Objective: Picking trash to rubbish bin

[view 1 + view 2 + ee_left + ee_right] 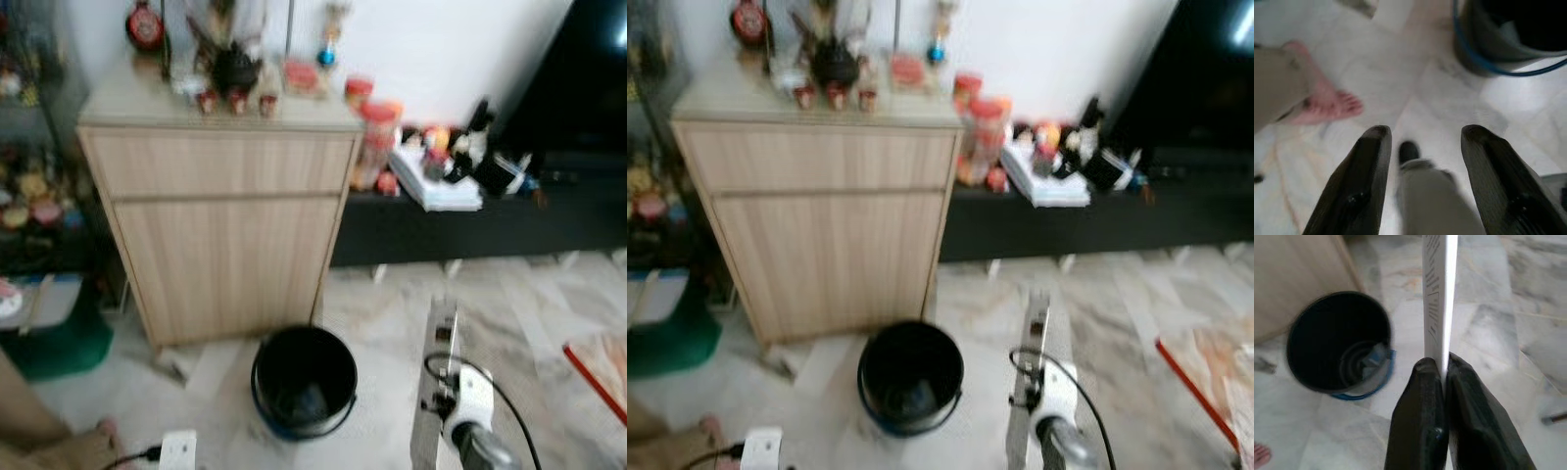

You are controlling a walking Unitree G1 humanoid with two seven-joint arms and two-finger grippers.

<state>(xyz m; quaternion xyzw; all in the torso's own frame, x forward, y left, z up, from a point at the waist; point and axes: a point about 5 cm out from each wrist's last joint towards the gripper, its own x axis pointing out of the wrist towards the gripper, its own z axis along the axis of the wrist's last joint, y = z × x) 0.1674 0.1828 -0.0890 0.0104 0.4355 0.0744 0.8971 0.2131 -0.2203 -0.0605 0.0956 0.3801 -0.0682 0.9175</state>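
Right pincer (pixel 1442 364) pinches a flat white card (pixel 1439 293) beside the black bin (pixel 304 380), not yet dropped; left pincer (pixel 1425 142) spread, seemingly empty.

Black bin (pixel 304 380), white-grey marbled floor (pixel 392 304)

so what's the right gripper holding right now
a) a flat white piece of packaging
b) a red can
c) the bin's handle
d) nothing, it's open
a: the right gripper has its jaws shut on a thin white piece of packaging, held upright beside the black rubbish bin.
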